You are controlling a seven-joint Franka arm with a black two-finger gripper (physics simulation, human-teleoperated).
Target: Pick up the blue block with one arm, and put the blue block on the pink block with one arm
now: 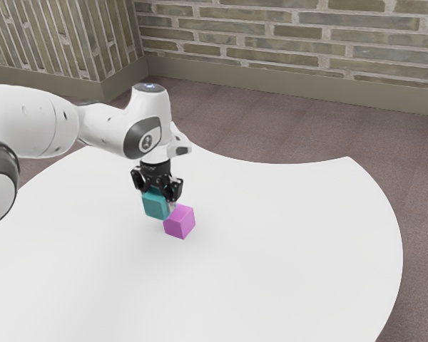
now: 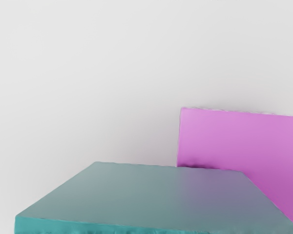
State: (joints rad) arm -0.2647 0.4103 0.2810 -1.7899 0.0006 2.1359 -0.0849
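1. Blue block [image 1: 155, 206]: teal.
2. Pink block [image 1: 180, 221], at its 4 o'clock: magenta-pink.
3. Table [image 1: 271, 271]: plain white.
4. Arm [image 1: 93, 128]: white, grey joints; gripper [image 1: 158, 191] black.
5. Wall [image 1: 307, 35]: tan brick, pale mortar.
6. Floor [image 1: 285, 121]: dull brown.

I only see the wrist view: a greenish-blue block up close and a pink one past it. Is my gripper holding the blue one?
Observer: Yes. In the exterior view the gripper is shut on the blue block, with a black finger on each side.
Operator: Yay! Is it on top of the pink one yet?
Observer: No. It hangs beside the pink block, toward the exterior view's left, not above it. The pink block sits on the white table.
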